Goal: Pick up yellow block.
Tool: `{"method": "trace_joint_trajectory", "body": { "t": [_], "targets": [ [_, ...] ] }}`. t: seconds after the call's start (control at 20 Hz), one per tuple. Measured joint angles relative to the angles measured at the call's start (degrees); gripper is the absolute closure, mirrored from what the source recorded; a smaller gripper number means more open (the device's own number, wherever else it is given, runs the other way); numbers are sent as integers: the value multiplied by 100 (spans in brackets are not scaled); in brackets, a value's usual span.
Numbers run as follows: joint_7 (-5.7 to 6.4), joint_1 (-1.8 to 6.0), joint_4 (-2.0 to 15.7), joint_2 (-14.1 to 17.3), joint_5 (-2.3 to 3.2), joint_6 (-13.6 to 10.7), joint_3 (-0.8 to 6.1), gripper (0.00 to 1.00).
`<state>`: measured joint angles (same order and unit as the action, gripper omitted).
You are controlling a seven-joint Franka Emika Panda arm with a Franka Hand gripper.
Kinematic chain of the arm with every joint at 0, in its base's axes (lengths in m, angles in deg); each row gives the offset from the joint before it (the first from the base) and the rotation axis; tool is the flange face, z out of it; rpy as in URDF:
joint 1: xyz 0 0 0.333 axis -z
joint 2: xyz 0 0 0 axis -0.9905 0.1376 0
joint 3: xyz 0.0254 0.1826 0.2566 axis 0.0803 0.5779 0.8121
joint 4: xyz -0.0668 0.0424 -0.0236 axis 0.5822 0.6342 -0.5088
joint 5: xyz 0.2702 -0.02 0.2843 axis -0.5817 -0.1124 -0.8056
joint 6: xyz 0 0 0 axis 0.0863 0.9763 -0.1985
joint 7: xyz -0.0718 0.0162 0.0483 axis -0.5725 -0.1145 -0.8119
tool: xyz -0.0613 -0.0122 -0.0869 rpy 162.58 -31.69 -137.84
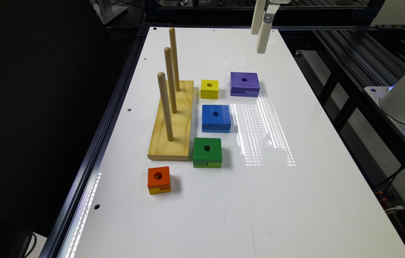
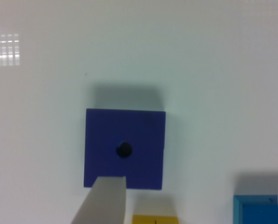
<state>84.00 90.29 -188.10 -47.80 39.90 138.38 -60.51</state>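
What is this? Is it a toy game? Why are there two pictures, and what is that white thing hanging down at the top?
It is a robot arm learning to move toy blocks. The white thing hanging down is its gripper, the robot's "hand", up in the air with nothing in it. The big picture comes from a camera standing beside the white table. The small picture comes from a camera on the robot's wrist, looking straight down.

On the table is a wooden base with three pegs. Next to it sit blocks with a hole in the top: a yellow block, a purple block, a blue block, a green block and an orange-topped block.

The wrist camera sees the purple block right underneath, and just an edge of the yellow block, the one the robot should pick up.
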Motion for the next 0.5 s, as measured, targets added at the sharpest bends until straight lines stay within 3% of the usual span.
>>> {"method": "trace_joint_trajectory", "body": {
  "t": [0.25, 0.5],
  "targets": [
    [-111, 107, 89, 69, 0, 0, -1, 0],
    [-119, 115, 237, 205, 0, 0, 1, 0]
  ]
}}
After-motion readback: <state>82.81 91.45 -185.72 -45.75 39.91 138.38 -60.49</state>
